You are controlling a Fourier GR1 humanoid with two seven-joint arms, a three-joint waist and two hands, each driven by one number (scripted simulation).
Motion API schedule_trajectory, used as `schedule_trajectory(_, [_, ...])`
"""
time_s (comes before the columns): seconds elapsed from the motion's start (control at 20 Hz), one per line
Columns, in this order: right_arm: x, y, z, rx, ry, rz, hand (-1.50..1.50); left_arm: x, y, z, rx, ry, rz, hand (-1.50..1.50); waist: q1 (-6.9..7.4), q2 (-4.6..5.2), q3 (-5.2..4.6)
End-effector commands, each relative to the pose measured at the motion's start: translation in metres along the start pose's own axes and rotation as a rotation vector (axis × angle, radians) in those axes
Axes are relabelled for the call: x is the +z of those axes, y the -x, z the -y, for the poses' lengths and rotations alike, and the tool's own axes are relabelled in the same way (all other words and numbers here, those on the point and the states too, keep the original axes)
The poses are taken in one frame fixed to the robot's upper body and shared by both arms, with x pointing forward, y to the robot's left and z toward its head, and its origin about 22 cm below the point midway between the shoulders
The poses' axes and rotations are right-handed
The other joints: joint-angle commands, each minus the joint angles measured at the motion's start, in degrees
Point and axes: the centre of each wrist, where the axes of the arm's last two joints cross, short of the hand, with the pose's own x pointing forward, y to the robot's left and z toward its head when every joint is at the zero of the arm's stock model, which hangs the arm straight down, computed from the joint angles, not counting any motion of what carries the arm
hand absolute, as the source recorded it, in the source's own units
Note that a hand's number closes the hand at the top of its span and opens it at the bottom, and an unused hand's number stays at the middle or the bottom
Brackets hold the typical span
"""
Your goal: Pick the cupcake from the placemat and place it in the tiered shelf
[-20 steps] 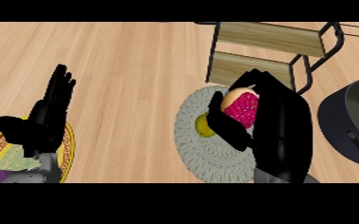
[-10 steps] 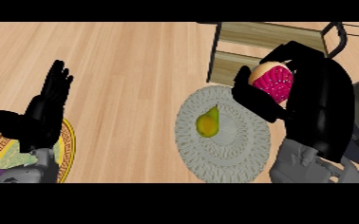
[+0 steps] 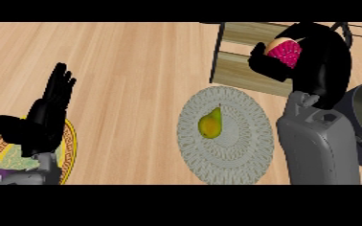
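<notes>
My right hand (image 3: 318, 62) is curled round the cupcake (image 3: 285, 52), whose pink frosting and pale base show between the fingers. The hand holds it over the tiered shelf (image 3: 244, 52), a dark metal frame with wooden boards at the upper right. Below the shelf lies the round grey woven placemat (image 3: 233, 143) with a green-yellow pear (image 3: 210, 123) on it. At the left edge my left hand (image 3: 44, 112) rests open, fingers pointing up.
A yellow-rimmed plate (image 3: 65, 148) with food lies under my left hand at the lower left. A dark round object (image 3: 354, 106) sits at the right edge beside my grey right forearm (image 3: 314, 148). Bare wooden counter (image 3: 134, 67) spans the middle.
My right hand has lifted the cupcake off the placemat and carried it up and to the right, over the shelf. The pear is now uncovered. The left hand stays still.
</notes>
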Motion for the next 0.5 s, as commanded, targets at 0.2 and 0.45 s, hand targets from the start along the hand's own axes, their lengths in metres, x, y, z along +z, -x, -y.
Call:
schedule_trajectory(0.2, [-0.046,0.04,-0.029,-0.04,0.06,-0.009,1.5,0.006,0.008,0.006,0.016,0.016,-0.014,0.0,0.01,0.0,0.0])
schedule_trajectory(0.45, [-0.077,0.036,-0.03,-0.037,0.04,0.017,1.5,-0.003,0.0,0.023,0.001,0.012,-0.009,0.0,0.0,-0.02,0.0])
